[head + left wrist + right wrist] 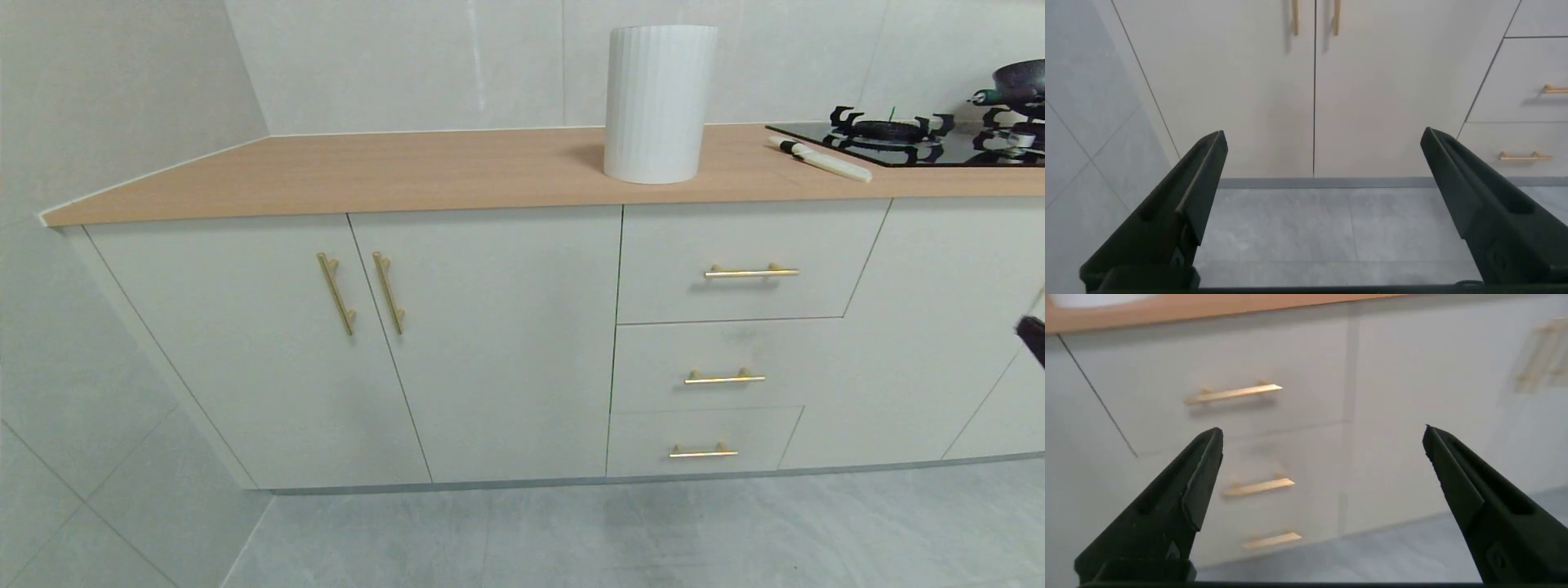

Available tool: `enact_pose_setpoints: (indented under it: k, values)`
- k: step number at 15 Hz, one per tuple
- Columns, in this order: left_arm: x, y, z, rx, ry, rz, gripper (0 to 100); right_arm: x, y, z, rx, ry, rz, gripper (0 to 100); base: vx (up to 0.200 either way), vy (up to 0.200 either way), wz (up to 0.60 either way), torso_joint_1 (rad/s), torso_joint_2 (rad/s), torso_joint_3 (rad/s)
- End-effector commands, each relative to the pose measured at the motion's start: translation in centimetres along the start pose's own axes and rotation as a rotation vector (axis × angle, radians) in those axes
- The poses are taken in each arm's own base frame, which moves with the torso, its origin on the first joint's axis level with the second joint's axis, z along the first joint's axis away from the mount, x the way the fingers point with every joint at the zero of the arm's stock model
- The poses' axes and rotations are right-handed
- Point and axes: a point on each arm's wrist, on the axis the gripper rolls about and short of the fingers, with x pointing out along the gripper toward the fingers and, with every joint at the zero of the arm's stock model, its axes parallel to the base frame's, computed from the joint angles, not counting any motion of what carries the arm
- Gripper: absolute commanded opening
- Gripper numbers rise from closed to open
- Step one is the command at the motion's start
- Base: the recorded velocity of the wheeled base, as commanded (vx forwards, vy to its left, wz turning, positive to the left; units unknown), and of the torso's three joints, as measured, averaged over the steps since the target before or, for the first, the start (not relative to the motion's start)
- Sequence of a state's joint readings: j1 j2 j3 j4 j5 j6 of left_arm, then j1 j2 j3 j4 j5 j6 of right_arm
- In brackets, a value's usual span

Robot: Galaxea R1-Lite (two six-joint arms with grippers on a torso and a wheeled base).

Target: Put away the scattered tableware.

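Note:
A knife [819,158] with a pale blade and dark handle lies on the wooden countertop [408,171], just left of the stove. To its left stands a tall white ribbed container [660,102]. My left gripper [1323,137] is open and holds nothing; it hangs low in front of the double cupboard doors [1315,82], above the floor. My right gripper [1321,434] is also open and holds nothing. It faces the stack of drawers, with the lower two drawer handles between its fingers in the right wrist view.
A black gas stove [914,139] with a dark pan [1020,82] sits at the counter's right end. Below are two cupboard doors with gold handles [363,292] and three drawers [735,269]. A wall closes the left side; grey floor tiles [571,531] lie in front.

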State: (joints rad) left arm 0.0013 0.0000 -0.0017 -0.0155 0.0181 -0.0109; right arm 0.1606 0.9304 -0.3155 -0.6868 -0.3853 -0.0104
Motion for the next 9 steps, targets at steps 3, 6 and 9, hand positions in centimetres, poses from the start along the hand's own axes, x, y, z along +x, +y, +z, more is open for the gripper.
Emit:
enact_pose_setpoints:
  k: [3, 6, 9]
  values:
    - [0.0, 0.0, 0.0, 0.0, 0.0, 0.001, 100, -13.4, -5.4, -2.2, -0.094, -0.166, -0.237, 100, 0.0, 0.0, 0.0, 0.0, 0.0, 0.0]
    - [0.0, 0.0, 0.0, -0.001, 0.0, 0.001, 100, -15.0, -5.8, -2.8, -0.071, -0.255, -0.247, 100, 0.0, 0.0, 0.0, 0.0, 0.0, 0.0]
    - [0.0, 0.0, 0.0, 0.0, 0.0, 0.001, 100, -15.9, -5.8, -3.6, -0.033, -0.294, -0.342, 100, 0.0, 0.0, 0.0, 0.0, 0.0, 0.0]
